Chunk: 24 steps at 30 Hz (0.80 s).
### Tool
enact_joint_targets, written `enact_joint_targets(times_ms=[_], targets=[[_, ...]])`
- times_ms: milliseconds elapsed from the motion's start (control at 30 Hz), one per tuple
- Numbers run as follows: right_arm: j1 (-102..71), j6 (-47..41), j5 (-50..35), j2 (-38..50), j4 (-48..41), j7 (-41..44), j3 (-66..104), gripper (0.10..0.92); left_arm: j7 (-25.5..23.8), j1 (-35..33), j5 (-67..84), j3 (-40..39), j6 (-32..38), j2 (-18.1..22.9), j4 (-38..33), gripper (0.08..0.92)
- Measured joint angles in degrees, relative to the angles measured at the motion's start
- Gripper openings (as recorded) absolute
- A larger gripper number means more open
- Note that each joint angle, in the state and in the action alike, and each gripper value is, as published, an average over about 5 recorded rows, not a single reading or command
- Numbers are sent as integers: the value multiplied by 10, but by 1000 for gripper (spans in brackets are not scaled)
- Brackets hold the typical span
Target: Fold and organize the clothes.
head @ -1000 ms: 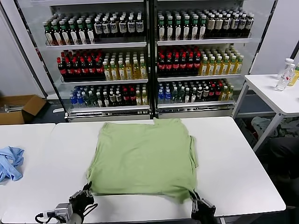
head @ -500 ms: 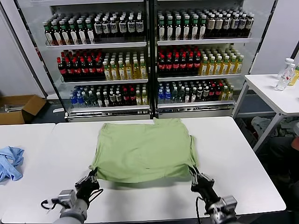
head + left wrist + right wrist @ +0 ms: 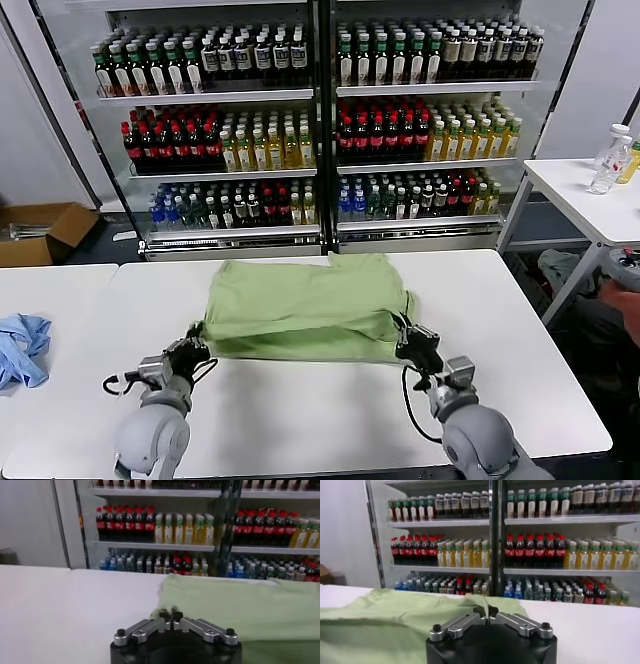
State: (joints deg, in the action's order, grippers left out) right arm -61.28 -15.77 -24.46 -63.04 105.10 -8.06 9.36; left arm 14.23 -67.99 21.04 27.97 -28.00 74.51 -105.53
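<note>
The sage-green shirt (image 3: 305, 300) lies on the white table (image 3: 330, 420), its near half lifted and carried back over the far half. My left gripper (image 3: 196, 345) is shut on the shirt's near left corner, just above the table. My right gripper (image 3: 408, 340) is shut on the near right corner. In the left wrist view the gripper (image 3: 170, 615) pinches the fabric edge of the shirt (image 3: 240, 605). In the right wrist view the gripper (image 3: 486, 613) pinches a raised fold of the shirt (image 3: 395, 615). Collar, buttons and print are hidden.
A blue garment (image 3: 20, 345) lies on the left table. Drink coolers (image 3: 320, 120) full of bottles stand behind the table. A side table (image 3: 590, 200) with bottles is at the right. A cardboard box (image 3: 40, 230) sits on the floor at left.
Both grippers have moved away from me with the shirt's near corners, lifting the near edge and drawing it back over the shirt. The shirt now looks shorter front to back.
</note>
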Motion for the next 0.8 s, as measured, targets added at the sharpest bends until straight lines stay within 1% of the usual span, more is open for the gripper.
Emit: enact_joint_targets(times_ms=[67, 267, 600, 700, 800], targets=[[7, -4, 6, -4, -9, 2, -4, 287, 0, 10, -5, -4, -2, 2, 12, 123], [6, -9, 25, -7, -14, 6, -1, 460, 4, 24, -18, -8, -1, 1, 27, 272], [-54, -21, 36, -13, 10, -1, 43, 745, 11, -1, -22, 12, 11, -8, 21, 566], [-69, -31, 31, -19, 10, -6, 50, 805, 11, -4, -15, 16, 10, -11, 27, 653], [-77, -43, 24, -24, 10, -12, 53, 820, 10, -3, -3, 18, 6, -12, 36, 738]])
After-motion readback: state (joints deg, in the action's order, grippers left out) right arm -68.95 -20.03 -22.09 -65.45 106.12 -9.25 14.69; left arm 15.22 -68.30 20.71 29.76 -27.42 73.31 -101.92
